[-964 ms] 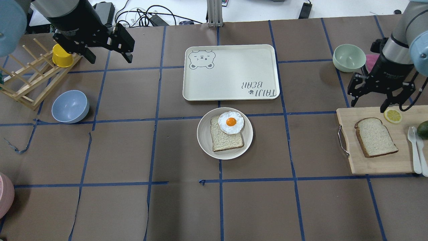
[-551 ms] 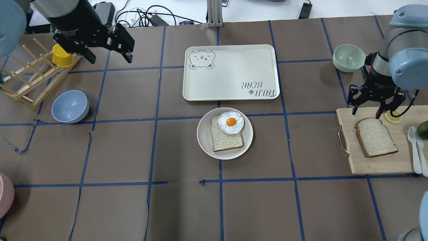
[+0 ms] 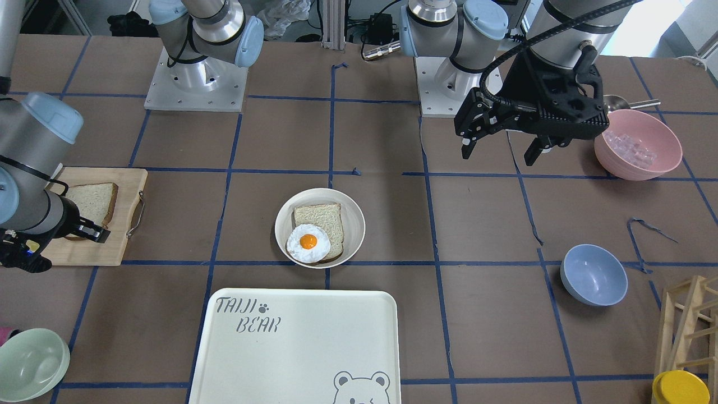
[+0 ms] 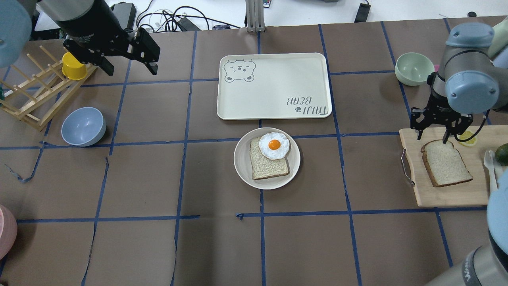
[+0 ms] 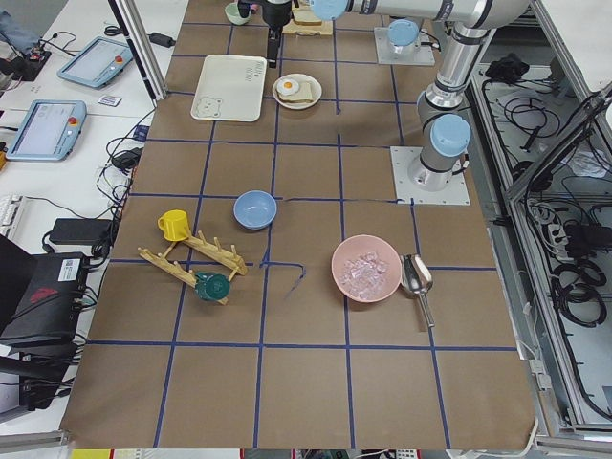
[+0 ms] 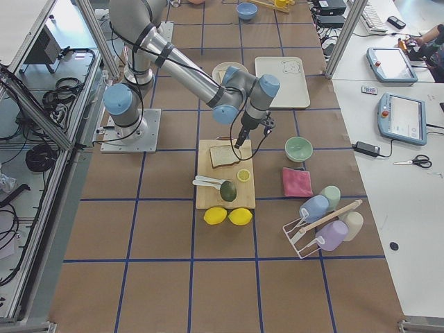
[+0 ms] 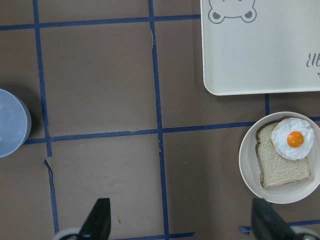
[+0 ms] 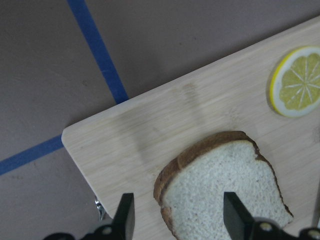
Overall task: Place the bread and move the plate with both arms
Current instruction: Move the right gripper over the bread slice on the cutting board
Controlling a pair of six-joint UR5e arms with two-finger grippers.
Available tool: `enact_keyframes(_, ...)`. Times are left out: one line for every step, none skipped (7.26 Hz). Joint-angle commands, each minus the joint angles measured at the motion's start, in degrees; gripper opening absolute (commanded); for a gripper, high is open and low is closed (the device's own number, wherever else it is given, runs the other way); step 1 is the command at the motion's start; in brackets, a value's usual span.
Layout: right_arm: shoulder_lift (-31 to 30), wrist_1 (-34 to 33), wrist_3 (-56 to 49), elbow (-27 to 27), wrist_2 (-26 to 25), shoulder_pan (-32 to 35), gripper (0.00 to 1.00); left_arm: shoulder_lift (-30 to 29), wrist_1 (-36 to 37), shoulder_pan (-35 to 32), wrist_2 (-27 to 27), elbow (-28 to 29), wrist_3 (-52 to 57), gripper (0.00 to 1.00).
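The dark-crusted bread (image 4: 446, 163) lies flat on a wooden cutting board (image 4: 448, 194) at the right; it also shows in the front view (image 3: 92, 202) and the right wrist view (image 8: 220, 190). My right gripper (image 4: 431, 138) is starting to close and hangs just above the bread's rounded top edge, with a finger (image 8: 125, 215) on either side of it. The cream plate (image 4: 241, 159) sits mid-table and holds a lighter slice with a fried egg (image 4: 274, 145). My left gripper (image 4: 130, 71) is open and empty, high over the far left, well away from the plate (image 7: 247, 160).
A bear-print tray (image 4: 274, 85) lies just behind the plate. A green bowl (image 4: 414, 68) stands behind the board. A lemon slice (image 4: 468, 138), an avocado (image 4: 502, 153) and white cutlery (image 4: 492, 174) share the board. A blue bowl (image 4: 83, 126), a wooden rack (image 4: 35, 91) and a yellow cup (image 4: 74, 65) stand at the left.
My right gripper has moved mainly down, to just above the bread's top edge, and is starting to close. The left arm has not moved.
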Motion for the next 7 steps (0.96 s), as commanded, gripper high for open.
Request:
enact_keyframes(1.3, -0.6, 0.7, 0.6, 0.1, 0.0, 0.55, 0.0, 0.0, 0.0, 0.0, 0.0, 0.0, 1.0)
enact_keyframes(1.4, -0.6, 0.7, 0.6, 0.1, 0.0, 0.55, 0.0, 0.0, 0.0, 0.0, 0.0, 0.0, 1.0)
enact_keyframes(1.8, -0.6, 0.7, 1.0, 0.1, 0.0, 0.55, 0.0, 0.0, 0.0, 0.0, 0.0, 0.0, 1.0)
enact_keyframes(2.0, -0.7, 0.8, 1.3, -0.1, 0.0, 0.55, 0.0, 0.0, 0.0, 0.0, 0.0, 0.0, 1.0)
enact_keyframes(2.0, -0.7, 0.8, 1.3, -0.2, 0.0, 0.51, 0.0, 0.0, 0.0, 0.0, 0.0, 0.0, 1.0)
enact_keyframes(2.0, -0.7, 0.8, 1.3, -0.3, 0.0, 0.41, 0.0, 0.0, 0.0, 0.0, 0.0, 0.0, 1.0)
enact_keyframes(2.0, -0.7, 0.8, 1.3, -0.3, 0.0, 0.28, 0.0, 0.0, 0.0, 0.0, 0.0, 0.0, 1.0)
